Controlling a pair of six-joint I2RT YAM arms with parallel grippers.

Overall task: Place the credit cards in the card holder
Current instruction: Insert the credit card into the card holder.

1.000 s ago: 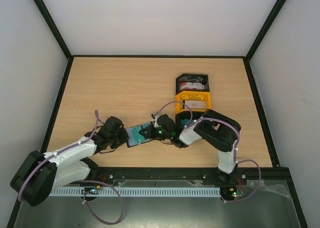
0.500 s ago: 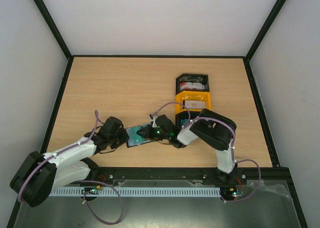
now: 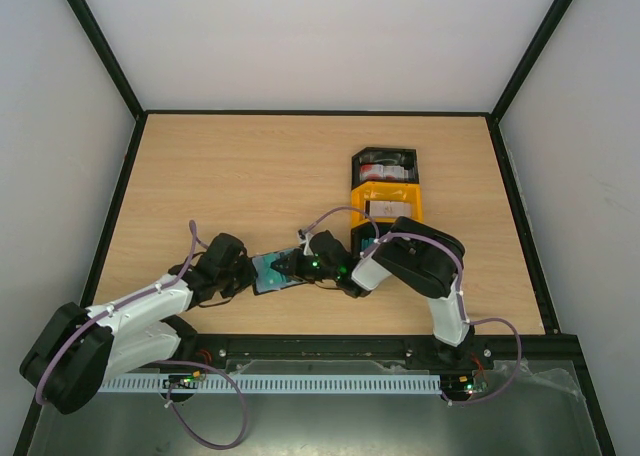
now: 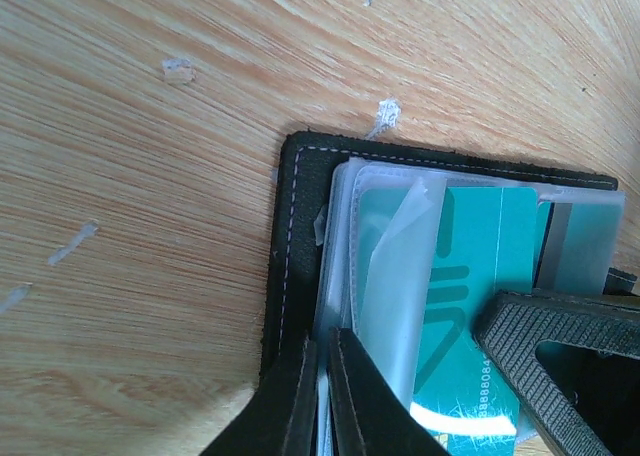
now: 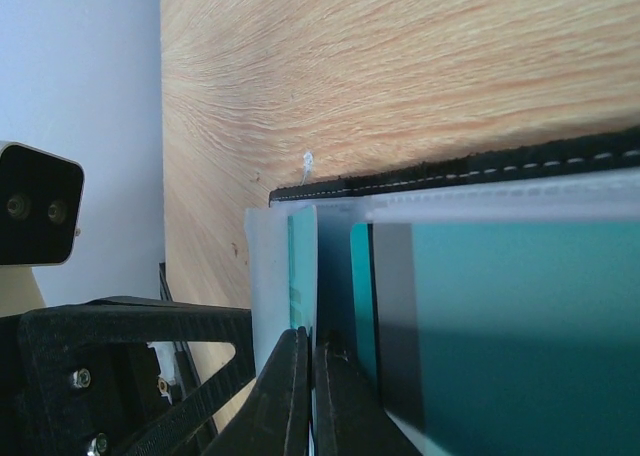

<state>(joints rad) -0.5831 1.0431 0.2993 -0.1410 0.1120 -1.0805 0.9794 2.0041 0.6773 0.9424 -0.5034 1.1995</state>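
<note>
Once traced outward from the left gripper (image 4: 323,344): pinched nearly closed on the left edge of the card holder (image 4: 290,226), lying open near the front of the table (image 3: 220,176). At the right gripper (image 5: 310,348), fully closed on something thin, whether clear sleeve (image 5: 280,266) or teal card (image 5: 500,316), cannot tell. Probably midway: teal card lodged among sleeves; more credit cards (image 3: 388,168) waiting far right in black bin (image 3: 385,149) and yellow bin (image 3: 385,189).

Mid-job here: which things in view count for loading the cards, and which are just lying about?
For the job:
card holder
teal card in it
red-and-white cards in the black bin
pale card in the yellow bin

Just lying about:
white specks on the table
</note>
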